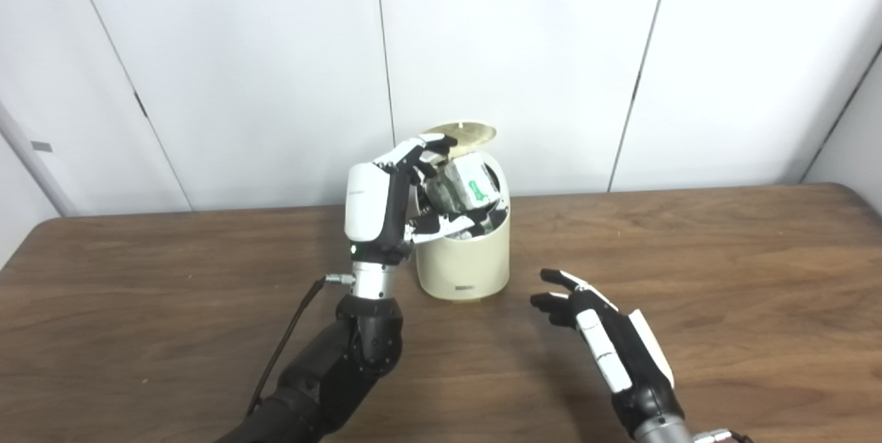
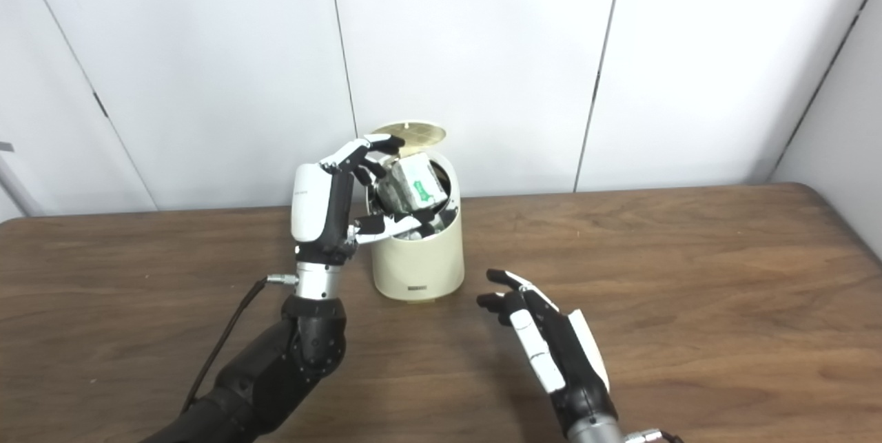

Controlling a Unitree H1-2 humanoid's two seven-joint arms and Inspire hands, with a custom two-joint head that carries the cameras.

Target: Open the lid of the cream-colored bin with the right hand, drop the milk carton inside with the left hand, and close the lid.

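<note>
the left hand (image 1: 386,212) is raised at the cream-colored bin (image 1: 465,260), its fingers curled around the milk carton (image 1: 463,184), which sits tilted in the bin's open mouth. the lid (image 1: 460,133) stands tipped up behind. the right hand (image 1: 606,340) hovers over the table (image 1: 723,277) nearby, fingers loosely spread, holding nothing.

Milk carton (image 2: 412,184) in left robot hand (image 2: 331,212) over open bin (image 2: 417,260)

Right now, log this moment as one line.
lid: open | left hand: at bin mouth, around milk carton | carton: partly inside | right hand: open, clear of bin
</note>
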